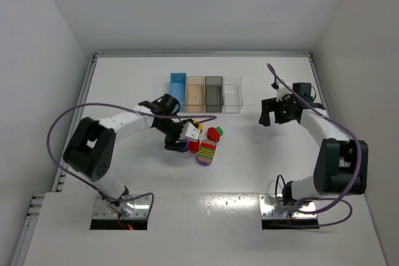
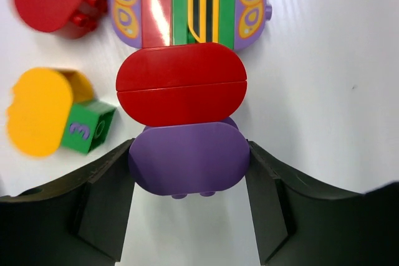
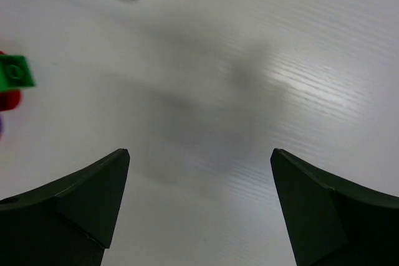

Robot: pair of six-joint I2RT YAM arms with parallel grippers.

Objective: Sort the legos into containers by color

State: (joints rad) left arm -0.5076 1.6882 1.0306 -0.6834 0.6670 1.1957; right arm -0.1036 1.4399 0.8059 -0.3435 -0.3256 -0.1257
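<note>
- Clamping the purple brick [image 2: 187, 163] by its rounded ends, the left gripper [image 2: 190, 151] has a finger touching each side. The brick is held just above the table [image 1: 124, 79] beside the pile, just in front of the bins [image 1: 195, 79].
- Likely trouble: the red brick [image 2: 181, 85] butts against it and may be joined, so two colours could go into one bin.
- Curved sides could slip free and knock the striped clump [image 2: 193, 4].
- Right gripper [image 3: 199, 154] hangs spread wide, holding nothing, near the clear bin [image 1: 232, 107].
- Smooth white table, closed in by plain white walls [image 1: 43, 23].
</note>
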